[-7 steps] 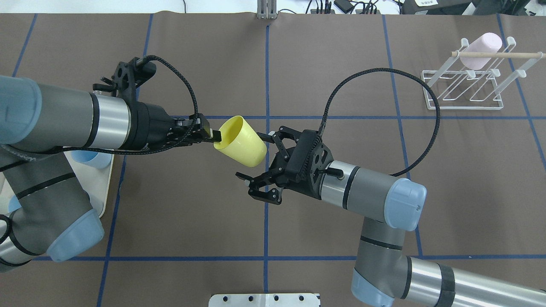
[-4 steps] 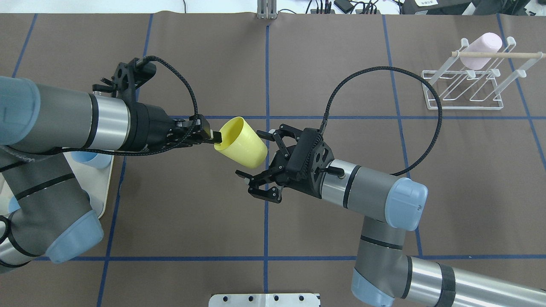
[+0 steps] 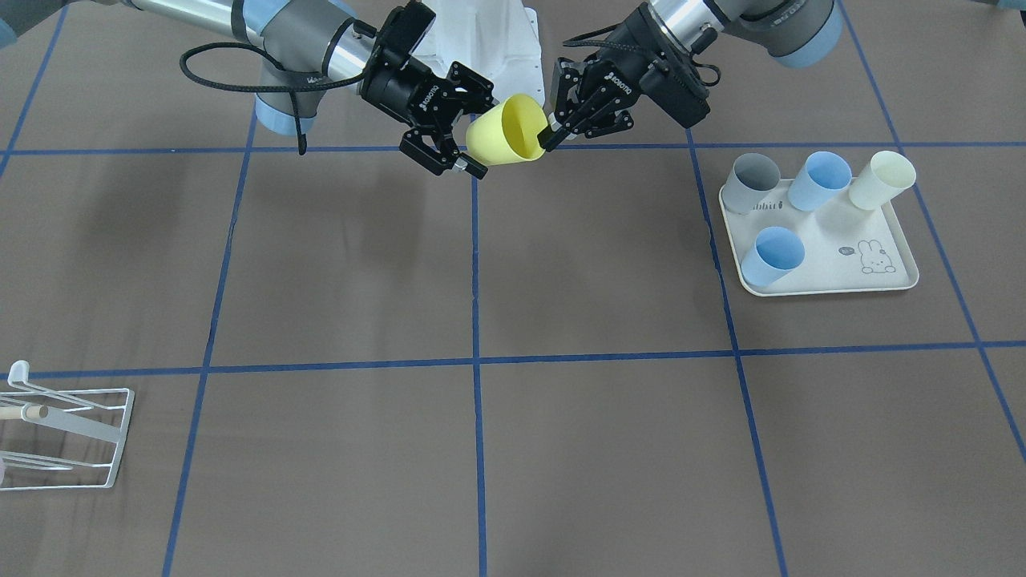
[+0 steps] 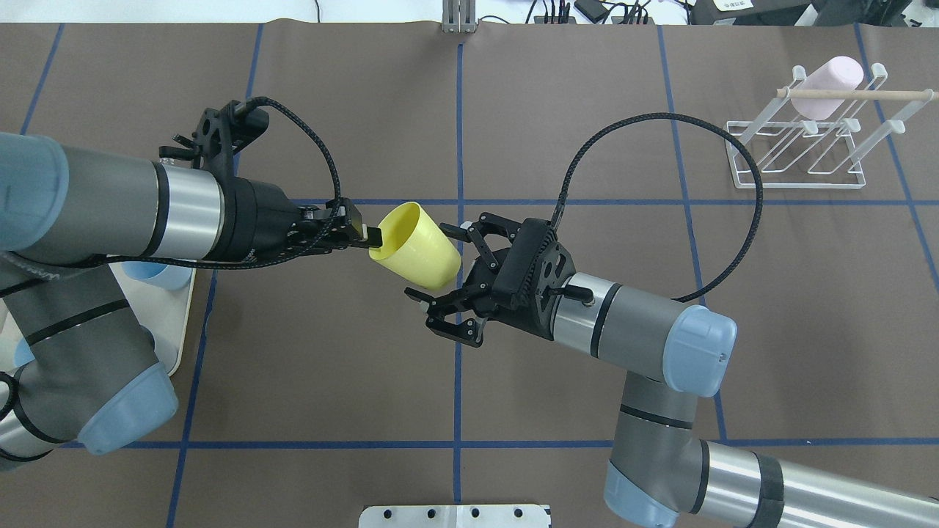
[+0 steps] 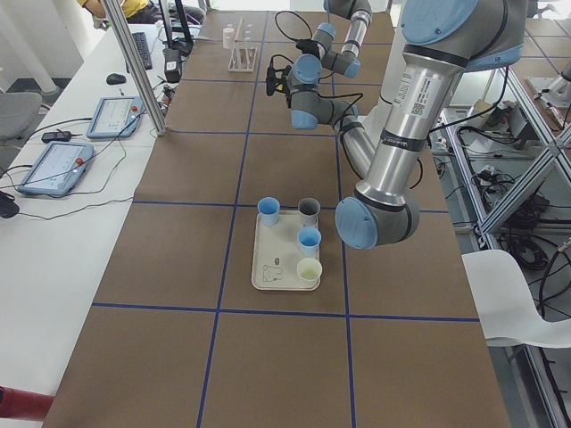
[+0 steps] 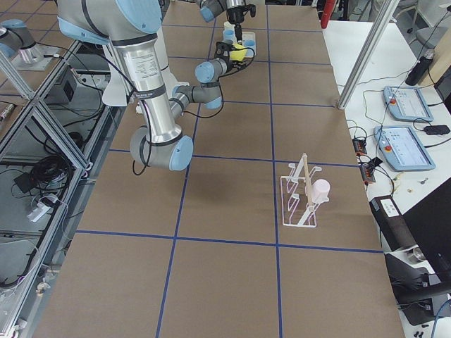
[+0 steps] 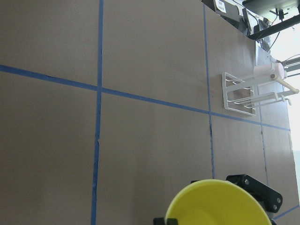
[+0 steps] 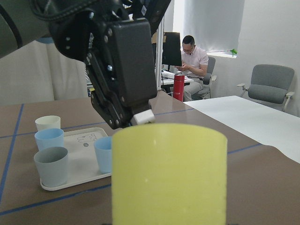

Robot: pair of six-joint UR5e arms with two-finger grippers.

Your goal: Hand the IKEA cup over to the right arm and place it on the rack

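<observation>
The yellow IKEA cup (image 4: 417,247) hangs tilted in the air above the table's middle. My left gripper (image 4: 369,237) is shut on its rim, one finger inside the mouth; the front-facing view shows the same grip (image 3: 548,133). The right arm's gripper (image 4: 428,264) stands open, its fingers either side of the cup's base without clamping it (image 3: 471,128). In the right wrist view the cup (image 8: 168,173) fills the lower centre. The white wire rack (image 4: 799,150) stands at the far right with a pink cup (image 4: 829,84) on it.
A cream rabbit-print tray (image 3: 834,268) holds several cups, grey, blue and pale cream, on my left side; only its edge (image 4: 181,308) shows under my left arm. A person sits at a desk beyond the table (image 8: 190,58).
The right gripper has crept slightly closer around the cup's base. The left gripper and the cup have barely shifted.
</observation>
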